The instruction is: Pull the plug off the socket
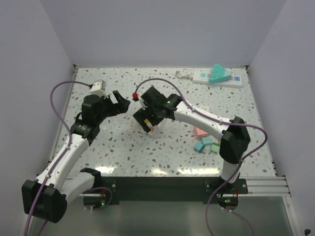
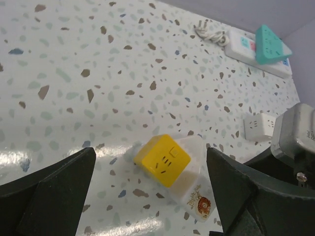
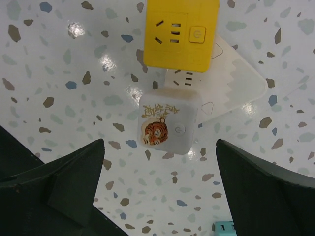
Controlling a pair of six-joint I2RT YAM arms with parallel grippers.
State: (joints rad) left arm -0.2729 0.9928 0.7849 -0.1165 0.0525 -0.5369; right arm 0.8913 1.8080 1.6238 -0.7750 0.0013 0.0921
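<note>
Steadiness mattered: with left tool and right tool both parted, short of the socket at mid-bench, I needed one pinning it, one lifting the plug.

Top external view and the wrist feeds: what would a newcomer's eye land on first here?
Most striking is the yellow cube adapter seated on a white triangular piece mid-table, a tiger-printed white cube next to it, with the open left claw and open right claw both pointed at them. Next, the teal wedge plug sits on the white power strip at the far right corner, away from both claws.
</note>
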